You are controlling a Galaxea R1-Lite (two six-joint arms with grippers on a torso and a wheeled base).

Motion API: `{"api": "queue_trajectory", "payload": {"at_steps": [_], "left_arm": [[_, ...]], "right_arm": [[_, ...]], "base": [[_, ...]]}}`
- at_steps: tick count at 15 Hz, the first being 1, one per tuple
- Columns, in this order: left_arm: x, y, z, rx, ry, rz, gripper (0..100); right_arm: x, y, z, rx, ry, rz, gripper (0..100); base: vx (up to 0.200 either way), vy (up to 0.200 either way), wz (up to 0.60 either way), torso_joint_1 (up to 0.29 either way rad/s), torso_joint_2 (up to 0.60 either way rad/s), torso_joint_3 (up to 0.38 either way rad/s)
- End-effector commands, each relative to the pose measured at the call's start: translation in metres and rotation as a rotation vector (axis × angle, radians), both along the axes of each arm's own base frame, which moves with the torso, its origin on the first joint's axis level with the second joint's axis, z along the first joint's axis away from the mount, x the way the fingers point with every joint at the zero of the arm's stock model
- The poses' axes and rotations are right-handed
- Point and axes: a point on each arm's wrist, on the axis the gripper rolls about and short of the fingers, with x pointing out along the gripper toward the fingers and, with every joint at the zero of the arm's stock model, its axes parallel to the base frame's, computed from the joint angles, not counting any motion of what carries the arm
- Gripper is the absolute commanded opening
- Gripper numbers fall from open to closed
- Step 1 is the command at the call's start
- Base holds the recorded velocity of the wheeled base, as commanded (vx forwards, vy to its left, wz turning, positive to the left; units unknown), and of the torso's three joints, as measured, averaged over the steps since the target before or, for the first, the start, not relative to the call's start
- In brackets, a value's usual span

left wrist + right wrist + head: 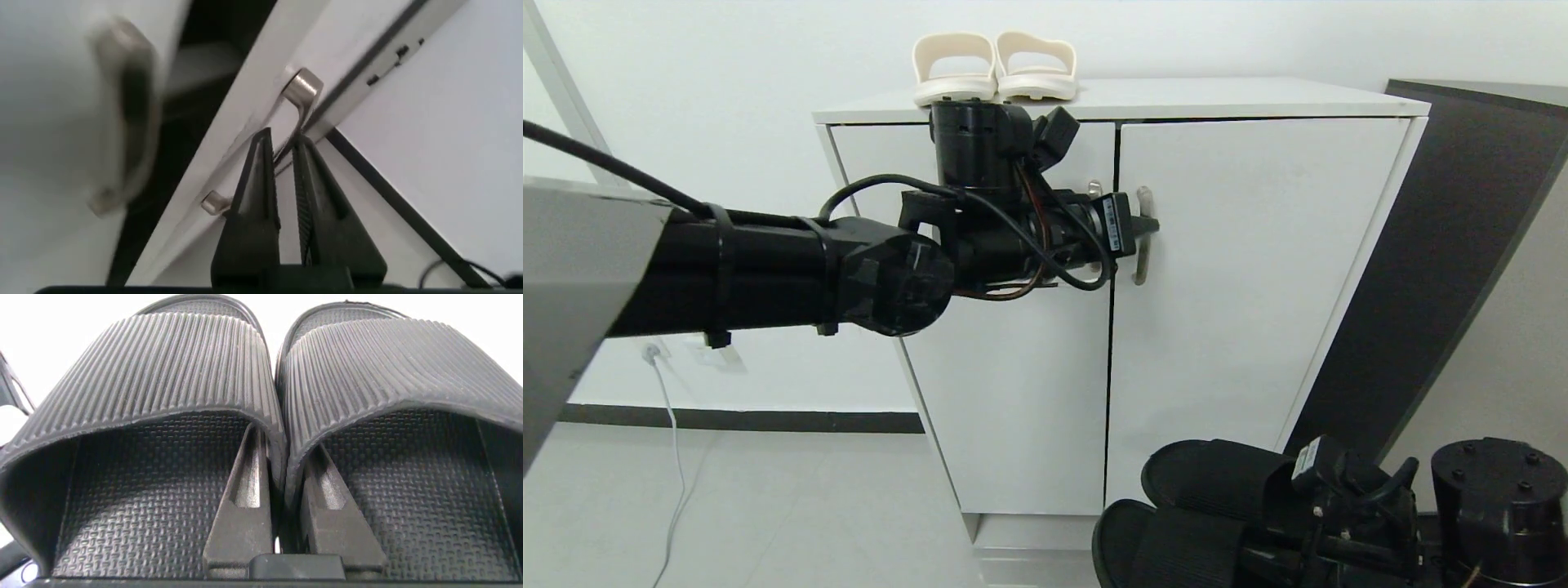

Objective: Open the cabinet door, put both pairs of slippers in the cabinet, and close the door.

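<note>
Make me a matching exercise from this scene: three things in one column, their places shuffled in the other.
1. cream rubber slide slippers
2. black ribbed slide slippers
3. silver metal bar handle on the left cabinet door

A. clamped in the left gripper
B. on top of the white cabinet
C. pinched in the right gripper

Pairs: 1-B, 2-C, 3-A.

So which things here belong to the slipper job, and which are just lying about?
Job: white cabinet, door handle in left gripper, cream slippers on top, black slippers in right gripper.
Lying about: white cable, dark panel beside the cabinet.
</note>
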Motion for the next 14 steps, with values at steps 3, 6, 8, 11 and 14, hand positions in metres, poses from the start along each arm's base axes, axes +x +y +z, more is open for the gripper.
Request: {"api": "queue_trajectory", "payload": {"at_steps": [3, 6, 8, 11, 14], "left_arm": [[-0.031, 0.022, 0.015, -0.001, -0.008, -0.005, 0], [-0.052, 0.037, 0.018, -0.009, -0.022, -0.005, 0], [-0.053, 0.045, 0.014, -0.023, -0.040, 0.013, 0], [-0.035, 0.048, 0.007, -0.021, -0.030, 0.020, 0], [-0.015, 0.044, 0.004, -0.025, -0.035, 0.041, 0]], "right_arm": [[-0.001, -0.001, 0.001, 0.003, -0.004, 0.002, 0], [-0.001, 0.000, 0.001, 0.002, -0.005, 0.004, 0], [-0.001, 0.000, 0.000, 0.000, -0.003, 0.005, 0], [-0.002, 0.000, 0.000, -0.014, -0.017, 0.016, 0], [-0.002, -0.001, -0.001, -0.018, -0.012, 0.016, 0]], "base": [[0.000, 0.000, 0.00, 0.000, 0.00, 0.000], [0.000, 0.000, 0.00, 0.000, 0.00, 0.000], [0.000, 0.000, 0.00, 0.000, 0.00, 0.000], [0.000, 0.000, 0.00, 0.000, 0.00, 0.000], [0.000, 0.000, 0.00, 0.000, 0.00, 0.000]]}}
